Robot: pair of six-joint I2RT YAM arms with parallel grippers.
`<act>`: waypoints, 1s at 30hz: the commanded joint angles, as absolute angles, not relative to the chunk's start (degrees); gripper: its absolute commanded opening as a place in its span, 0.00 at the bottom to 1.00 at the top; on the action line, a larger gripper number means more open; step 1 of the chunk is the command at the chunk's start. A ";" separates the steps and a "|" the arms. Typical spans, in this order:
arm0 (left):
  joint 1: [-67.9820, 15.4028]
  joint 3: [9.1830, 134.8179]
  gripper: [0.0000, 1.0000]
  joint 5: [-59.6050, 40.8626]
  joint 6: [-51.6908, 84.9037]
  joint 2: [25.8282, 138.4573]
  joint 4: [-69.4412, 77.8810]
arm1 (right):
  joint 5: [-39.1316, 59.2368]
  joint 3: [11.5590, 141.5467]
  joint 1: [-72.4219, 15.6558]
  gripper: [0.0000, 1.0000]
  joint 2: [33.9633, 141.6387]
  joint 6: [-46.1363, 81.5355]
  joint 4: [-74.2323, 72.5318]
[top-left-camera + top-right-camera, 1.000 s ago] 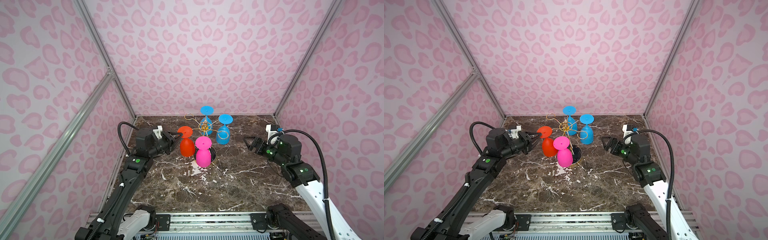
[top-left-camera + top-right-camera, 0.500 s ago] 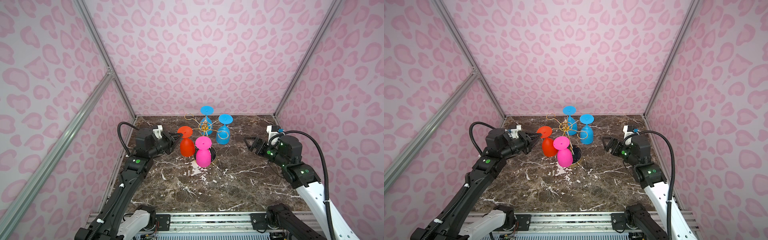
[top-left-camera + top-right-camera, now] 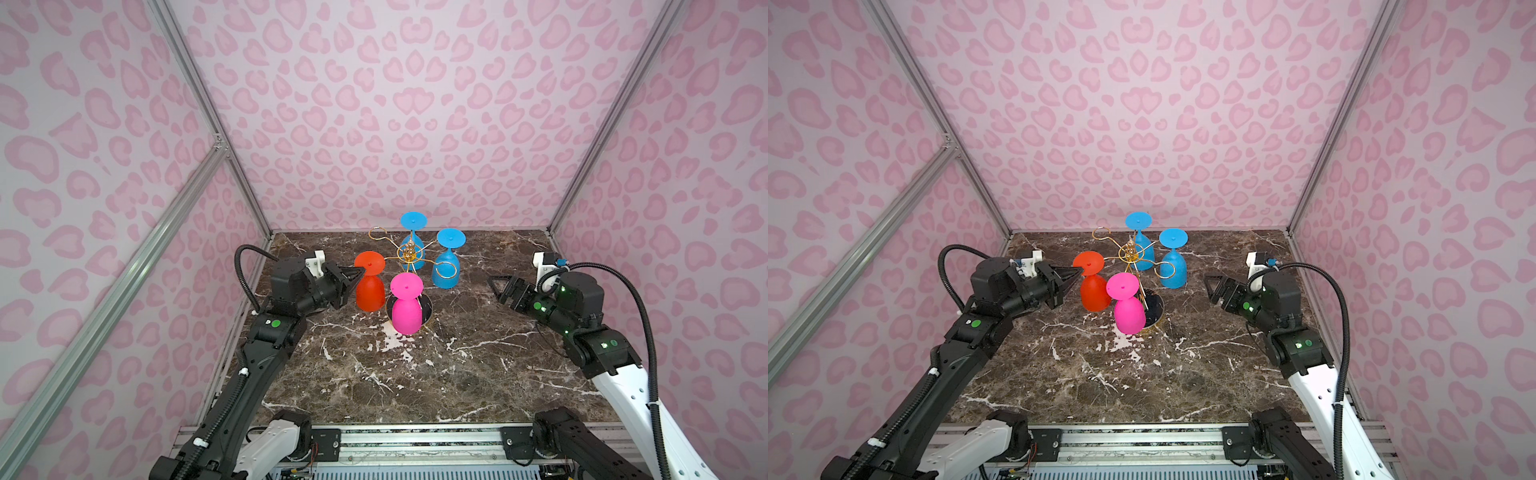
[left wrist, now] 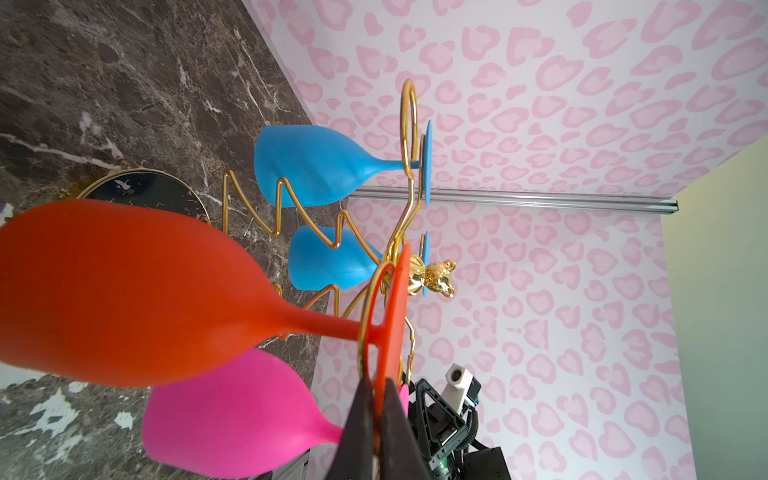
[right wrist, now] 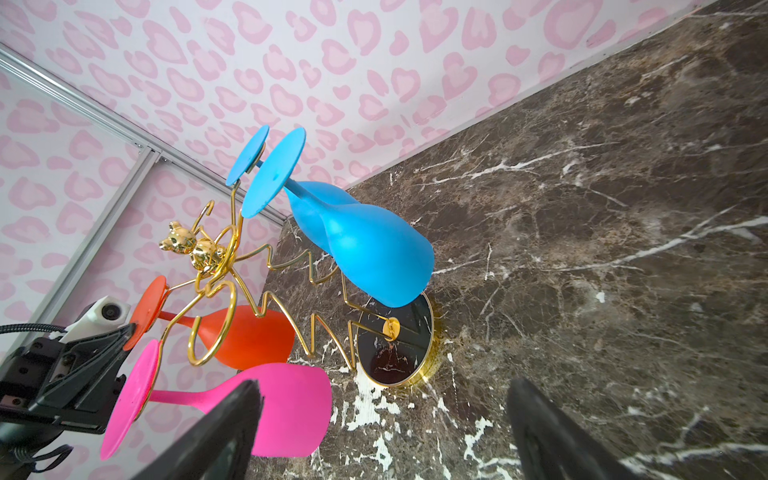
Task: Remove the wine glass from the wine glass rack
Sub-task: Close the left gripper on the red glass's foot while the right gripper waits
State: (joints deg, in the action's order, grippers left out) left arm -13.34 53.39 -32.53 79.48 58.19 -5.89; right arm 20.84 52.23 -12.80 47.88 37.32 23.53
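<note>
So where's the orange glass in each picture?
Top view: orange glass hangs on the left side of the wine glass rack, at the tip of the left gripper.
Top view: orange glass, same spot.
Left wrist: orange glass, huge and close, its foot pinched by the gripper.
Right wrist: orange glass, beyond the pink one.
Shared landmark: the pink glass hanging beside it.
</note>
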 commanded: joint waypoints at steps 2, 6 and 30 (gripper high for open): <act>-13.40 53.23 0.04 -32.34 79.71 58.27 -4.09 | 20.30 51.81 -12.89 0.94 47.99 37.61 22.76; -13.47 53.21 0.04 -32.43 79.94 58.11 -3.87 | 20.21 51.94 -12.90 0.94 47.99 37.63 22.68; -14.53 54.44 0.04 -32.43 83.01 58.24 -1.76 | 19.78 51.78 -12.91 0.94 47.55 38.32 22.93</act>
